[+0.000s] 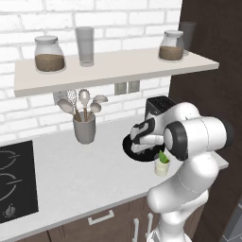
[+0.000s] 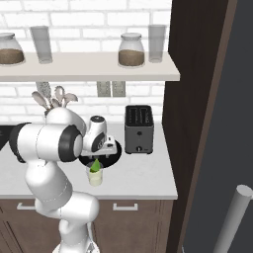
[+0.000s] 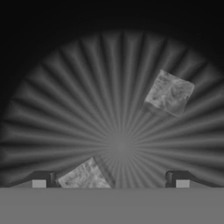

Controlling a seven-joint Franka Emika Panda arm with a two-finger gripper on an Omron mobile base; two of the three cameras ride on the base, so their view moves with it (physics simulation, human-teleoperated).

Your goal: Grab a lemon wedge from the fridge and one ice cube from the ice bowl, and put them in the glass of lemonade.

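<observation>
Two dark fingertips of the wide-open, empty tool (image 3: 110, 179) frame the near ice cube (image 3: 85, 176) at bottom centre inside the ice bowl (image 3: 65, 109); small, hard and likely slippery, it wants gripping across flat opposite faces.

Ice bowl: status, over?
End effector open, low over the ice bowl. Two ice cubes inside: one between the fingertips, one farther off. Lemon wedge already in the glass of lemonade. Nothing in the way.
</observation>
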